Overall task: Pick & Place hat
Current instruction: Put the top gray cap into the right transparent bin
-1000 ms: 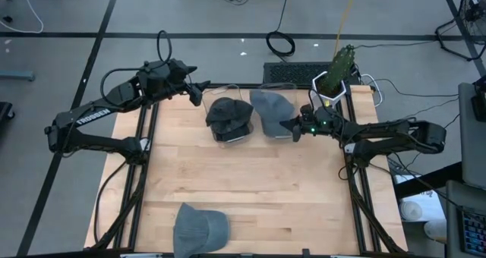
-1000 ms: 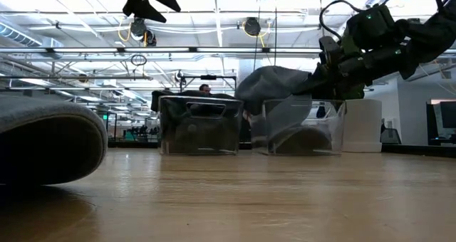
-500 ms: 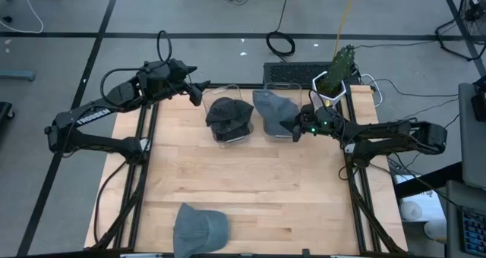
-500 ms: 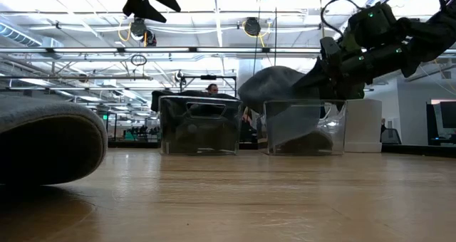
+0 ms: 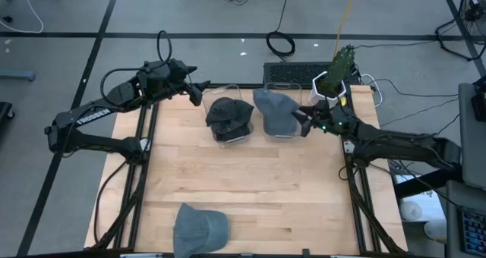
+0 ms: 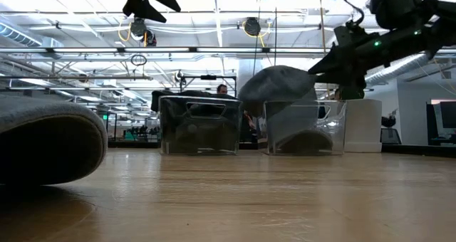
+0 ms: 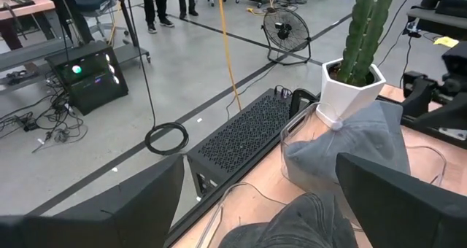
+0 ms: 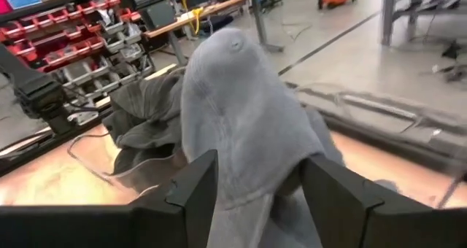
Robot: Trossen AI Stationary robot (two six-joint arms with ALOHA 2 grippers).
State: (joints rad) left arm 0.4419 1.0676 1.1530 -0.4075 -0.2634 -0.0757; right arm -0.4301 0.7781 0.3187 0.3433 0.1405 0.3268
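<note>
At upper left in the high view, our left gripper waits with its fingers spread, beside the dark cap in its clear bin. Right of centre, the light grey cap now sits draped over the second clear bin, so this placement looks nearly done. Our right gripper has let go and is backing off rightward, fingers parted but still at the cap's edge, arm raised.

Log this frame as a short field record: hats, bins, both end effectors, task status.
light grey hat: draped over the right clear bin, bulging above its rim
dark hat: in the left clear bin
third hat: lying on the table at its near edge
right end effector: open, beside the light grey hat, fingers still at its edge
left end effector: open, empty, raised near the left bin
status: one hat binned, one nearly in, one left on the table
</note>
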